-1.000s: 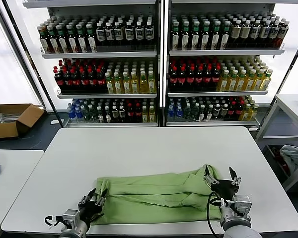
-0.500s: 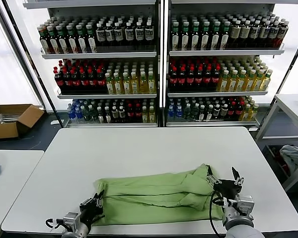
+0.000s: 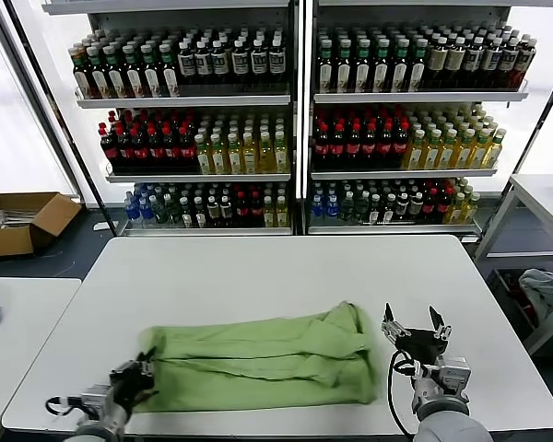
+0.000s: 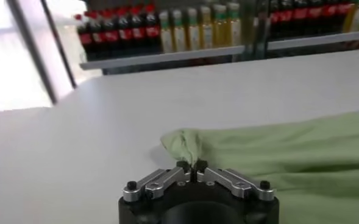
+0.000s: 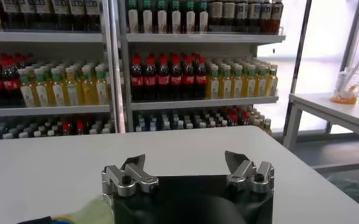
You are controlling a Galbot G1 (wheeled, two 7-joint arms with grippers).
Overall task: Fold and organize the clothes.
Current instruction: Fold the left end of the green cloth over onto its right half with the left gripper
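Note:
A light yellow-green shirt lies folded in a long band across the near part of the white table, plain side up. My left gripper is at the band's left end, shut on a pinch of the shirt's corner. My right gripper is open and empty, just off the shirt's right end, above bare table. A sliver of the shirt shows beside it in the right wrist view.
Shelves of bottles stand behind the table. A cardboard box sits on the floor at far left. Another white table stands at right with cloth under it. A table edge shows at left.
The left gripper has pulled the shirt's left end toward the left, dragging the whole band leftward. The right gripper has stayed open and now stands clear of the shirt's right end.

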